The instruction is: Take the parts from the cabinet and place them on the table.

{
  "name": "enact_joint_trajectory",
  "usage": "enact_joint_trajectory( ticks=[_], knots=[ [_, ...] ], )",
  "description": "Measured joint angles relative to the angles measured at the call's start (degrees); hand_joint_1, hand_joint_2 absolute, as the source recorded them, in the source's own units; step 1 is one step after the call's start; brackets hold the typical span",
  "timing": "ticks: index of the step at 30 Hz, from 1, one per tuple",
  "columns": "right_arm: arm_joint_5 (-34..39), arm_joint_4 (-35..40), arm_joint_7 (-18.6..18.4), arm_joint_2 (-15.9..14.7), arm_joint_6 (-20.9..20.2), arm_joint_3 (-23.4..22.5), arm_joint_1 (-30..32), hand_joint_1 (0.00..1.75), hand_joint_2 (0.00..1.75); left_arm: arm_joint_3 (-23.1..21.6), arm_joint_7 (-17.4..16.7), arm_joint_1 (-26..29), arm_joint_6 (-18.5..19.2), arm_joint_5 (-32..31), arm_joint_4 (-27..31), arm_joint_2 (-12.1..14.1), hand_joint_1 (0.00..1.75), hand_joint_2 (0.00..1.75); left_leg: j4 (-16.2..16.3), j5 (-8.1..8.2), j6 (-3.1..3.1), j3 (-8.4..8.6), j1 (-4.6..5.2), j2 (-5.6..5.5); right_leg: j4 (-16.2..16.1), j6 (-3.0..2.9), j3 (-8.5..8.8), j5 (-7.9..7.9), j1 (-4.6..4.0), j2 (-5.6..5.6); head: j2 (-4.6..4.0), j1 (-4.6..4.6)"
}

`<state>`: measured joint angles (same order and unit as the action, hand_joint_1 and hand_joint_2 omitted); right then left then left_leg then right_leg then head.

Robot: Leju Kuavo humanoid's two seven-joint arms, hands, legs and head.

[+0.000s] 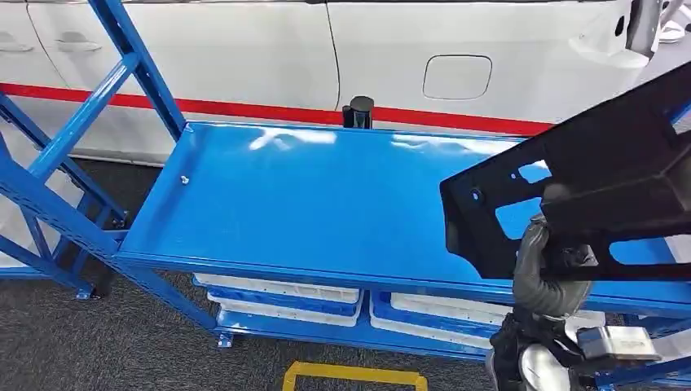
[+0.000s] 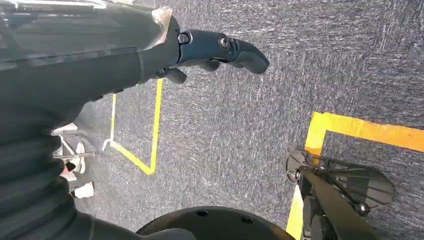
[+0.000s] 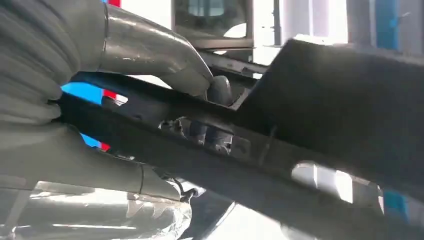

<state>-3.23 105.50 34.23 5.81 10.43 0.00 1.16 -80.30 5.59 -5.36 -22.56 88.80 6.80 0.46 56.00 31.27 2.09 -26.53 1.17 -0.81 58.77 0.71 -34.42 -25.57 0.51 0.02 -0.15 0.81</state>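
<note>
The right hand holds a large black part up in the air over the right end of the blue desk, and the move to come turns on how that part hangs over the surface. In the head view the part is a flat, perforated black plate with a raised boxy section; its long axis runs slantwise, from its lower end near the desk's front edge up and away toward the far right, so it is tilted rather than level. It does not appear to touch the desk; blue shows through its cut-outs. In the right wrist view the thumb and fingers are clenched around a bar of the part, the thumb lying over one side and the darker fingers under the other, so the grasp looks firm. The free stretch of the desk lies to the left of the part, and a small screw rests near its left rim. The left hand hangs over grey carpet with yellow floor lines; its fingers are loosely curled with nothing in them. My judgement is that the right arm alone carries this step: lowering the part and levelling its long axis onto the desk.
</note>
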Motion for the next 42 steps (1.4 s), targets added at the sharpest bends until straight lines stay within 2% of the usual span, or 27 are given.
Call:
enact_joint_trajectory(
  ticks=[8,12,16,19,20,21,22,23,25,26,27,28,29,30,31,32,33,34,35,36,37,38,39,41,42],
  knots=[
    [-0.07,2.98,0.24,0.48,-0.09,0.33,1.33,1.75,1.75,0.09,0.13,0.01,0.35,0.0,0.0,0.11,0.0,1.75,0.06,0.0,0.01,0.02,0.13,0.02,-0.04,0.03,0.01,0.03,0.09,0.0,0.0,0.0],
    [-1.95,3.85,0.68,0.53,-0.15,1.23,2.09,1.75,1.75,1.14,1.27,0.06,1.01,0.0,0.0,0.15,0.0,1.75,0.08,0.02,0.03,0.02,0.25,0.01,-0.04,0.05,0.01,0.04,0.23,-0.01,0.0,0.02],
    [-2.62,4.25,0.04,0.53,-0.15,1.88,2.28,1.75,1.75,1.62,1.33,0.06,1.18,0.0,0.0,0.17,0.0,1.75,0.27,0.13,0.24,-0.03,0.39,0.02,-0.04,0.24,0.02,0.15,0.4,-0.01,0.0,0.02],
    [-2.69,4.25,-0.53,0.5,-0.02,2.36,2.24,1.75,1.75,2.08,1.47,0.09,1.18,0.0,0.0,0.17,0.0,1.75,0.49,0.06,0.58,-0.17,0.53,0.01,-0.17,0.67,0.05,0.45,0.6,-0.01,0.0,0.0],
    [-2.71,4.25,-0.63,0.5,-0.02,2.49,2.2,1.75,1.75,2.34,1.53,0.1,1.16,0.0,0.0,0.17,0.0,1.75,0.43,-0.34,0.99,-0.19,0.6,-0.01,-0.45,1.13,0.17,0.8,0.61,0.0,0.0,0.07],
    [-2.71,4.25,-0.77,0.48,-0.02,2.58,2.13,1.75,1.75,2.56,1.62,0.08,1.07,0.0,0.0,0.09,0.0,1.75,-0.54,-1.22,1.4,-0.06,0.33,0.04,-0.79,1.65,0.27,1.09,0.24,0.02,0.0,0.04],
    [-2.71,4.27,-0.83,0.39,-0.02,2.58,2.11,1.75,1.75,2.73,1.66,0.05,1.0,0.0,0.0,-0.06,0.0,1.75,-1.25,-1.94,1.48,0.41,-0.23,0.43,-0.06,1.45,-0.44,0.05,0.35,-0.03,0.0,0.0],
    [-2.71,4.29,-0.92,0.2,-0.02,2.58,1.86,1.75,1.75,2.93,1.82,0.05,0.74,0.0,0.0,-0.18,0.0,1.75,-1.47,-2.26,1.86,0.17,-0.37,0.4,2.58,1.07,-1.52,-1.91,0.18,0.0,0.0,-0.26],
    [-2.71,4.22,-1.22,0.05,-0.02,2.69,1.7,1.75,1.75,3.39,1.97,0.14,0.48,0.0,0.0,-0.37,0.0,1.75,-1.44,-2.51,1.86,-0.28,-0.43,0.56,11.15,0.76,-4.88,-5.52,0.39,-0.01,0.0,-0.39],
    [-2.69,4.09,-1.29,-0.15,-0.02,2.69,1.7,1.75,1.75,3.67,2.14,0.19,0.48,0.0,0.0,-0.46,0.0,1.75,-1.4,-2.54,1.84,-0.45,-0.43,0.61,14.99,0.95,-6.36,-6.6,0.49,-0.02,0.0,-0.37],
    [-2.69,3.96,-1.31,-0.3,-0.02,2.71,1.71,1.75,1.75,3.89,2.19,0.21,0.46,0.0,-0.02,-0.5,0.0,1.75,-1.35,-2.58,1.77,-0.51,-0.49,0.63,16.73,1.45,-6.86,-6.66,0.66,-0.03,0.0,-0.42],
    [-2.69,3.81,-1.33,-0.46,-0.02,2.71,1.69,1.75,1.75,4.07,2.23,0.22,0.46,0.0,-0.02,-0.57,0.0,1.75,-1.33,-2.59,1.67,-0.48,-0.64,0.63,15.22,2.19,-5.86,-5.68,0.85,-0.03,0.0,-0.37],
    [-2.67,3.76,-1.33,-0.52,-0.02,2.71,1.69,1.75,1.75,4.24,2.27,0.22,0.46,0.0,-0.02,-0.61,0.0,1.75,-1.23,-2.54,1.55,-0.44,-0.83,0.6,11.91,2.95,-3.93,-4.13,1.09,-0.05,0.0,-0.39],
    [-2.64,3.74,-1.36,-0.59,-0.02,2.71,1.61,1.75,1.75,4.33,2.3,0.22,0.46,0.0,-0.04,-0.63,0.0,1.75,-0.85,-2.28,1.13,-0.48,-1.14,0.53,5.92,3.98,-0.79,-1.84,1.43,-0.08,0.0,-0.39],
    [-2.64,3.72,-1.36,-0.63,-0.02,2.73,1.53,1.75,1.75,4.37,2.32,0.22,0.46,0.0,-0.07,-0.59,0.0,1.75,-0.2,-1.91,0.56,-0.68,-1.23,0.47,1.01,4.53,1.59,-0.85,1.8,-0.23,0.0,-0.44],
    [-2.62,3.59,-1.36,-0.7,-0.02,2.73,1.33,1.75,1.75,4.42,2.34,0.19,0.41,0.0,-0.2,-0.35,0.0,1.75,0.32,-1.56,-0.01,-1.65,-0.83,0.42,0.48,4.29,2.93,-1.96,1.25,0.01,0.0,-0.7],
    [-2.64,3.57,-1.38,-0.74,-0.02,2.75,1.32,1.75,1.75,4.5,2.34,0.16,0.42,0.0,-0.24,-0.55,0.0,1.75,0.89,-1.45,-0.2,-2.11,-0.83,0.33,0.85,3.57,2.14,-1.64,1.28,0.22,0.0,-0.79],
    [-2.6,3.55,-1.47,-0.85,0.02,2.75,1.31,1.75,1.75,4.61,2.38,0.17,0.39,0.0,-0.26,-0.61,0.0,1.75,1.32,-1.33,-0.43,-2.19,-0.78,0.32,0.59,2.71,1.98,-2.16,1.4,0.25,0.0,-0.66],
    [-2.6,3.52,-1.51,-0.89,0.24,2.75,1.31,1.75,1.75,4.72,2.51,0.17,0.39,0.0,-0.31,-0.59,0.0,1.75,1.34,-1.5,-0.64,-2.42,-0.84,0.28,0.89,2.52,1.67,-2.22,1.27,0.25,0.0,-0.57],
    [-2.6,3.48,-1.53,-0.98,0.33,2.76,1.25,1.75,1.75,4.87,2.67,0.18,0.39,0.0,-0.33,-0.53,0.0,1.75,1.38,-1.51,-0.85,-2.6,-1.04,0.27,0.83,2.05,1.53,-2.02,1.31,0.23,0.0,-0.61],
    [-2.6,3.46,-1.64,-1.0,0.37,2.78,1.15,1.75,1.75,5.07,2.69,0.17,0.39,0.0,-0.33,-0.5,0.0,1.75,1.96,-0.78,-1.19,-2.78,-1.31,0.3,0.61,1.53,1.43,-1.79,1.65,0.18,0.0,-0.61],
    [-2.6,3.42,-1.79,-1.07,0.44,2.8,1.05,1.75,1.75,5.27,2.84,0.17,0.41,0.02,-0.33,-0.52,0.0,1.75,4.11,1.37,-1.48,-3.68,-1.27,0.37,0.61,1.12,1.12,-1.53,1.52,0.13,0.0,-0.52],
    [-2.6,3.35,-1.81,-1.13,0.55,2.8,1.02,1.75,1.75,5.33,2.95,0.17,0.41,0.0,-0.33,-0.55,0.0,1.75,7.65,3.93,-1.7,-5.21,-1.3,0.37,0.63,0.56,0.79,-1.31,1.41,0.09,0.0,-0.39],
    [-2.58,3.28,-1.92,-1.16,0.68,2.78,1.07,1.75,1.75,5.42,3.21,0.16,0.46,0.0,-0.33,-0.55,0.0,1.75,16.56,8.48,-1.92,-9.0,-1.34,0.38,0.69,-0.16,-0.11,-0.8,0.95,-0.07,0.0,-0.39],
    [-2.58,3.22,-1.99,-1.18,0.72,2.78,1.12,1.75,1.75,5.51,3.26,0.17,0.48,0.0,-0.33,-0.55,0.0,1.75,18.79,8.8,-1.88,-9.8,-1.34,0.37,0.7,-0.45,-0.48,-0.53,0.72,-0.11,0.0,-0.35]
  ],
)
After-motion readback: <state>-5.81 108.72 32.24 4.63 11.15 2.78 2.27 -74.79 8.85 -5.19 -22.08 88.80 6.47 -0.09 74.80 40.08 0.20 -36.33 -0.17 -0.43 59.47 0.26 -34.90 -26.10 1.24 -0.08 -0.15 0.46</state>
